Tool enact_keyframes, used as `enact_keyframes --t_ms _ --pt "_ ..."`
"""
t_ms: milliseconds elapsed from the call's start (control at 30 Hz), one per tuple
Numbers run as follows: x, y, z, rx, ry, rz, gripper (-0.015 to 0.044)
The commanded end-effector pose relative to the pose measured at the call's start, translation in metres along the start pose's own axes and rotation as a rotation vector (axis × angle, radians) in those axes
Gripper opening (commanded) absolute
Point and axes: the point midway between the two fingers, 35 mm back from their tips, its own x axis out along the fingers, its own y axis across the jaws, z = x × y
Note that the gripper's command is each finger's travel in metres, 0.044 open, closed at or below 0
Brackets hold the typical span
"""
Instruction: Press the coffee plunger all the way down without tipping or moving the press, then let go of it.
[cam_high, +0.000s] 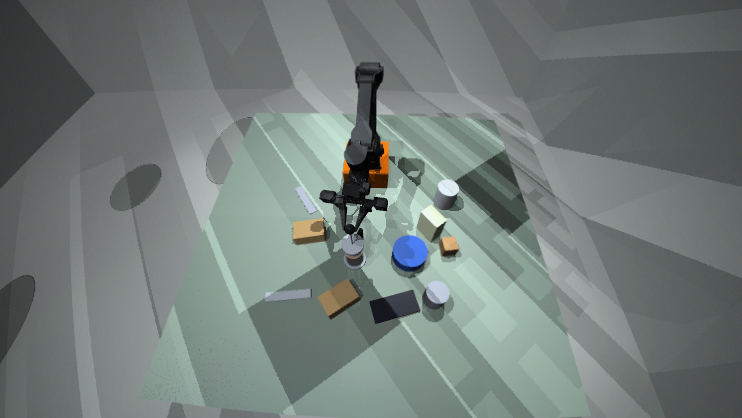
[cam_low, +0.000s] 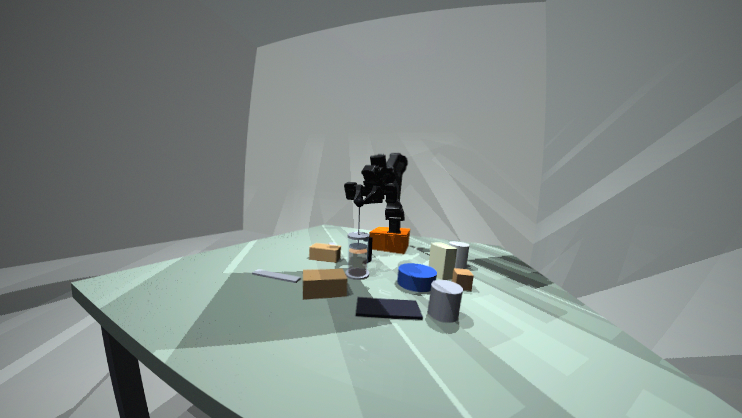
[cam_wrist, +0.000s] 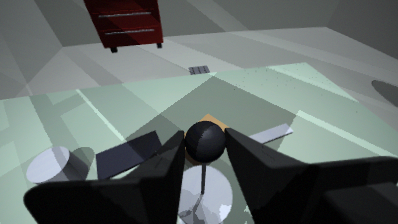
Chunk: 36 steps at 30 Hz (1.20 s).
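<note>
Gripper (cam_wrist: 205, 142) clamped partway on round plunger knob (cam_wrist: 205, 141) above press (cam_low: 358, 257); knob likely slippery, press light, tippy.

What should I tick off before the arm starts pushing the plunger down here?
1. Grip on the knob: ok. The gripper is shut on it, one finger on each side.
2. Plunger position: ok for starting. The rod rises well above the press, so the stroke is not yet done.
3. Rod alignment: ok. It looks vertical in the exterior view.
4. Press upright: ok. It stands flat on the table.
5. Room around the press: ok. The nearest box stands apart from it.
6. Knob centred between the jaws in depth: cannot tell.
</note>
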Motion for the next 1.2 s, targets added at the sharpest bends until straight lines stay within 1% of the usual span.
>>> enact_keyframes --t_ms 0,767,1167 --pt "0.009 0.001 -0.032 -0.007 0.076 0.002 0.0120" --pt "0.034 0.000 -0.060 -0.008 0.076 0.002 0.0120" --pt "0.047 -0.001 -0.060 -0.008 0.075 0.002 0.0120"
